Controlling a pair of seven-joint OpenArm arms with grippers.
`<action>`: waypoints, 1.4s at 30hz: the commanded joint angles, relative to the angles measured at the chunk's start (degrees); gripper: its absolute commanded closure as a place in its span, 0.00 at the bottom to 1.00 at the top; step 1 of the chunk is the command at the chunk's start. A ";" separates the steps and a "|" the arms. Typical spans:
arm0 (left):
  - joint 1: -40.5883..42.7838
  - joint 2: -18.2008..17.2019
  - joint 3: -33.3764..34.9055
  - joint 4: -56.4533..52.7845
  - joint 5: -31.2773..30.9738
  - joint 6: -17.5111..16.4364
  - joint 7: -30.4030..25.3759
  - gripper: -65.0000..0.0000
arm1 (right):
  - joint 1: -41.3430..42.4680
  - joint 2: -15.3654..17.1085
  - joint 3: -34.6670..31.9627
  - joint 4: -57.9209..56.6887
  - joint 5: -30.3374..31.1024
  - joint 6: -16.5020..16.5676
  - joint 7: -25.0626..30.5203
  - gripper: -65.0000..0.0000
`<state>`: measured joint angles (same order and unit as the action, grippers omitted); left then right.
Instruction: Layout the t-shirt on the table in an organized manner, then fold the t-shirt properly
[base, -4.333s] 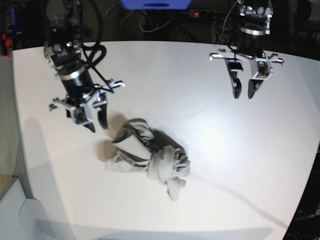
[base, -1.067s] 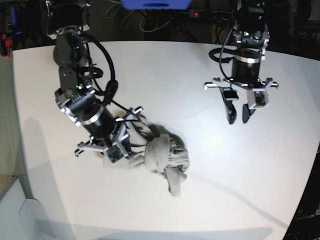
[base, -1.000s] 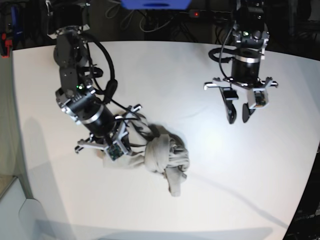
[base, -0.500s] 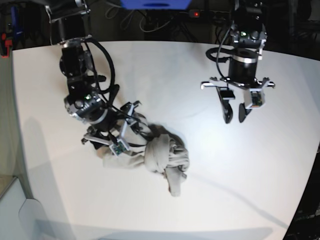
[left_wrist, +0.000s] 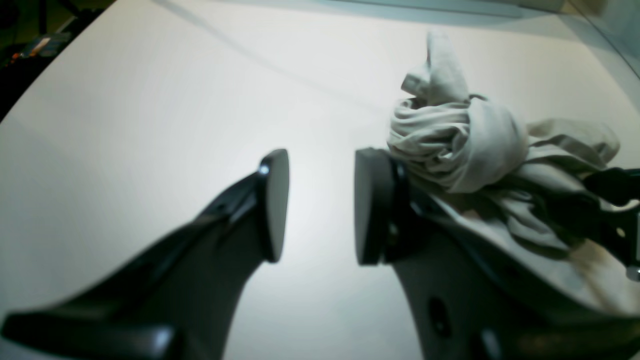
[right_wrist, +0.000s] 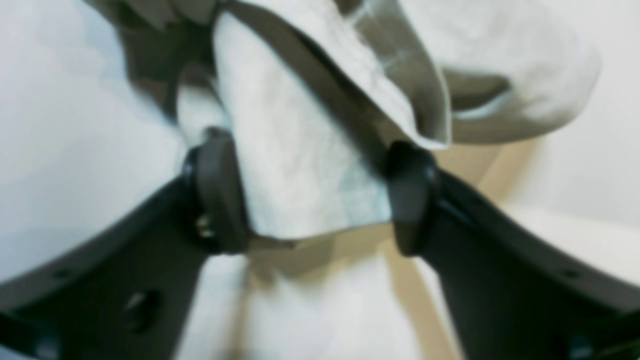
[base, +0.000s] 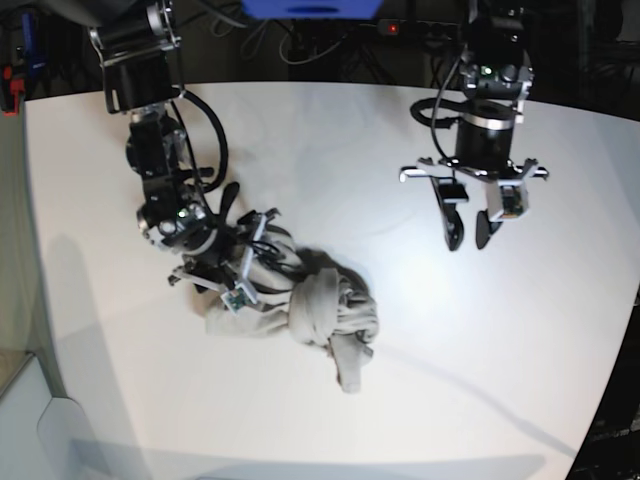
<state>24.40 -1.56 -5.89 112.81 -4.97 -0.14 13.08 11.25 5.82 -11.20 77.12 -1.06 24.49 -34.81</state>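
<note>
- T-shirt (base: 300, 305) bunched, knotted, left of centre on bench (base: 420, 340).
- Right gripper (right_wrist: 315, 195) jaws open but now closing, straddling a fold, no longer pinching; regrasp likely needed.
- Left gripper (base: 467, 240) jaws partly open, empty, hovering upper right.

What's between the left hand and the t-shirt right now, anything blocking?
Nothing visible. Bare table lies between the left hand and the bunched t-shirt. The right hand is already at the shirt's far side, open, with a fold of cloth between its fingers.
</note>
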 joint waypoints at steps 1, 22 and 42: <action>-0.18 -0.06 -0.04 0.90 0.18 0.27 -1.78 0.67 | 1.37 0.02 0.17 1.08 0.66 0.61 1.18 0.60; 1.14 -0.15 -0.40 0.90 0.09 0.01 -1.78 0.67 | 1.63 -2.26 0.52 34.92 0.66 0.43 0.30 1.00; 2.72 0.11 -0.40 0.90 0.09 0.01 -1.87 0.67 | 5.50 -9.91 0.08 38.61 0.93 0.61 -11.39 1.00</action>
<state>27.27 -1.39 -6.26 112.75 -4.80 -0.16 13.06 14.90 -3.77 -11.07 114.69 -0.82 24.86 -48.95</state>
